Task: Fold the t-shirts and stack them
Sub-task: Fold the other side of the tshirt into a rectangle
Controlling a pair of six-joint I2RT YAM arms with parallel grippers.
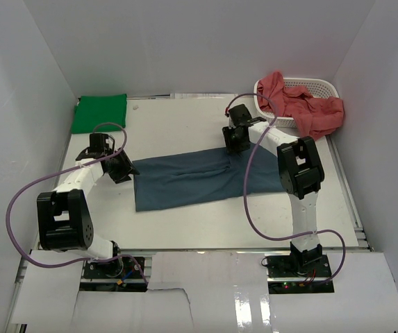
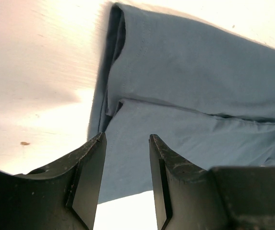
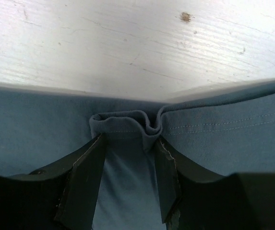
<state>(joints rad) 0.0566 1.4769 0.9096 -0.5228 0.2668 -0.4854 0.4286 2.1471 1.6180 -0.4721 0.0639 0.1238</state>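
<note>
Mid-bench lies the slate blue t-shirt (image 1: 199, 179), folded into a long strip — further folds remain. Left gripper (image 1: 123, 166) jaws stand parted at its left end, holding nothing; right gripper (image 1: 236, 141) jaws stand parted over a bunched far hem. Green t-shirt (image 1: 100, 112) waits folded; salmon t-shirts (image 1: 310, 104) spill from the basket (image 1: 318, 86) — nothing obstructs.

We count: one slate blue t-shirt (image 1: 199, 178), one green t-shirt (image 1: 100, 112), salmon red shirts (image 1: 308, 105) heaped, number unclear, one white basket (image 1: 321, 86), two arms.
</note>
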